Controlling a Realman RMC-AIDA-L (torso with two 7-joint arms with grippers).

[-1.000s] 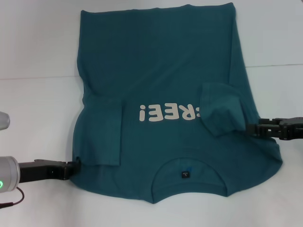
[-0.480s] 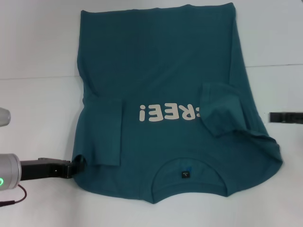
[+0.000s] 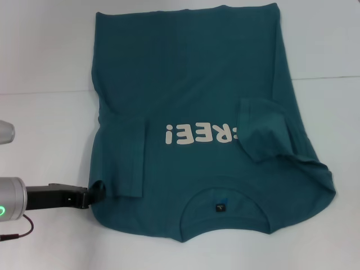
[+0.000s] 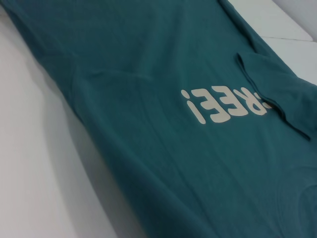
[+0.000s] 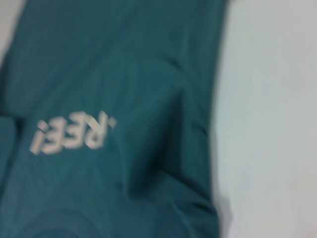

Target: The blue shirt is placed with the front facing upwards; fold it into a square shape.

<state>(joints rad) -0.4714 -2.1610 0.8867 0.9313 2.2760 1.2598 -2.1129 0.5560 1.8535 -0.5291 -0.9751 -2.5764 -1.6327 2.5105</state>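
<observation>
The dark teal-blue short-sleeved cotton shirt [image 3: 191,84] bears cream-white chest lettering [image 3: 199,135] reading "REE!", upside down from the head view; a folded sleeve possibly hides a first letter.

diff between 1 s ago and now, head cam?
The right gripper let go of the shirt's edge beside the folded-in sleeve and withdrew sideways out of the head view. The left gripper stayed at the shoulder edge of the dark teal-blue cotton T-shirt, creeping slightly inward, with the cloth there now bunched up a little. Both sleeves remain folded inward, and the cream print and white table are unchanged.
</observation>
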